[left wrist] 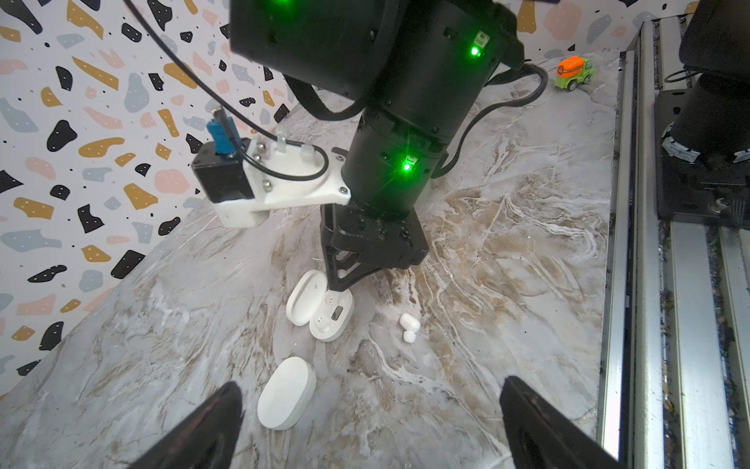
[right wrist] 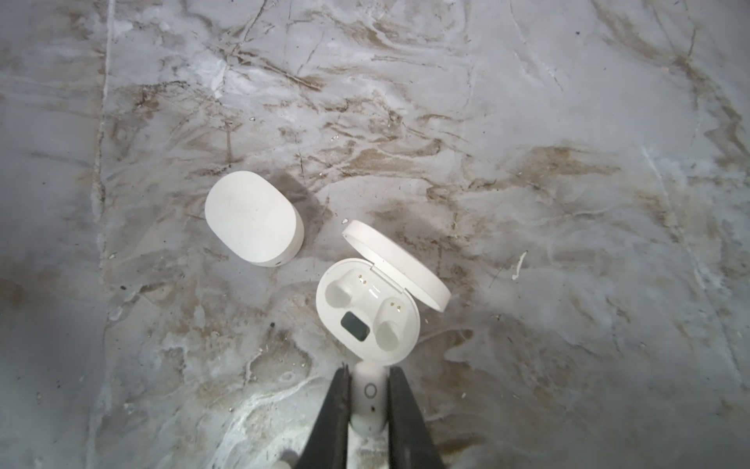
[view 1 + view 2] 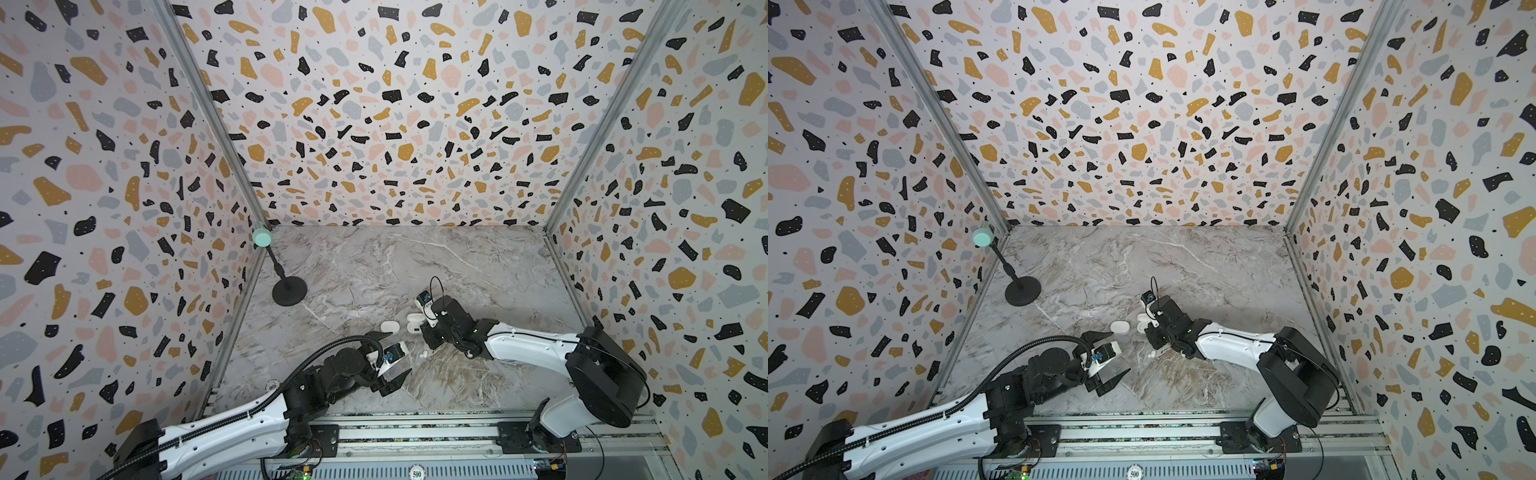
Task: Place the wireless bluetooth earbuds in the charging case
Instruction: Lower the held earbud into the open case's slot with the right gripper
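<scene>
The charging case (image 2: 367,308) lies open on the marble, its lid (image 2: 397,264) tipped back and both sockets empty. My right gripper (image 2: 368,371) hangs just beside the case's rim, shut on one white earbud (image 2: 369,400). In the left wrist view that gripper (image 1: 339,284) points down at the open case (image 1: 330,316). Two more earbuds (image 1: 409,329) lie loose on the table near the case; in both top views they show as white dots (image 3: 423,354) (image 3: 1151,354). My left gripper (image 1: 371,410) hovers open and empty, short of them.
A second white case (image 2: 253,223) (image 1: 287,398) lies closed beside the open one. A black microphone stand (image 3: 289,291) stands at the back left. A green and orange toy truck (image 1: 574,73) sits far off near the metal rails (image 3: 415,432) along the front edge.
</scene>
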